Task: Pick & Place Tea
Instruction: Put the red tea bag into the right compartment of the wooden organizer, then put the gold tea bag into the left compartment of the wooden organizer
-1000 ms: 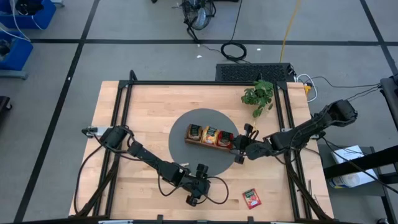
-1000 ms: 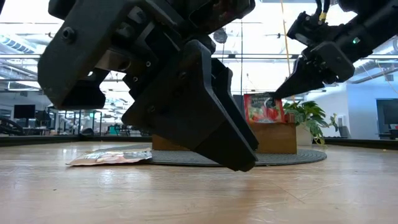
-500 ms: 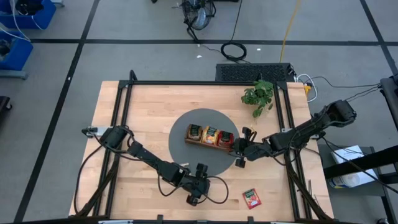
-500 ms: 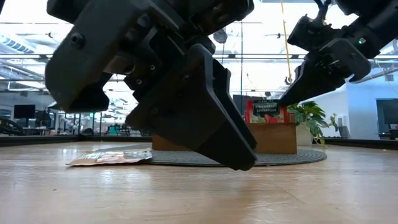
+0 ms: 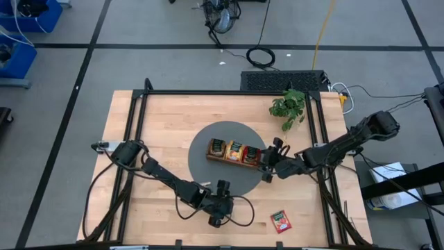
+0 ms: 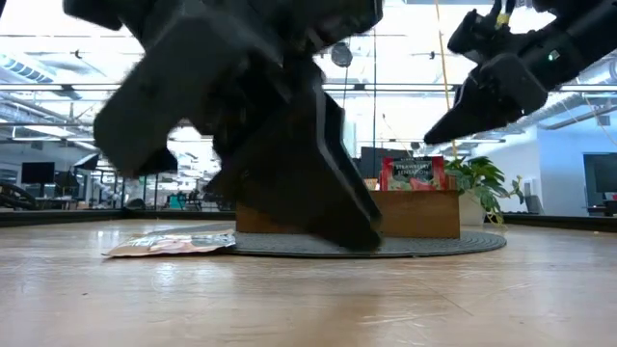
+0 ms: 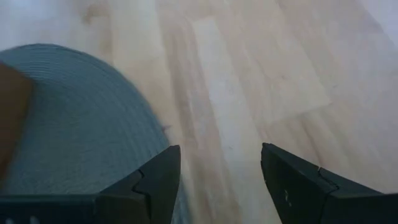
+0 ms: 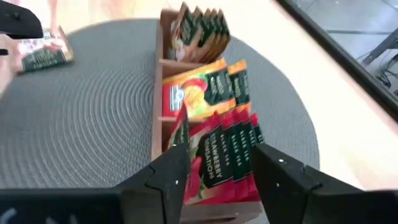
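Observation:
A brown wooden tray [image 5: 234, 151] stands on a round grey mat [image 5: 208, 139]. Its compartments hold upright tea sachets: cream [image 8: 199, 28], orange [image 8: 205, 93] and red [image 8: 217, 149]. My right gripper [image 8: 217, 168] is open just above the red sachets [image 6: 413, 173] at the tray's right end and touches none of them. One red sachet [image 5: 280, 221] lies flat on the table near the front right. Another sachet [image 6: 169, 245] lies flat at the mat's near left edge. My left gripper [image 7: 221, 168] is open over bare wood beside the mat's near edge.
A small potted plant [image 5: 288, 105] stands at the far right of the table. A black frame [image 5: 139, 125] runs along the table's sides. Bare wood shows on the far left and the near left of the mat.
My right gripper has opened and let go of a red sachet, which has dropped from above the tray into the right compartment among the other red ones. My left gripper has tipped slightly where it stands.

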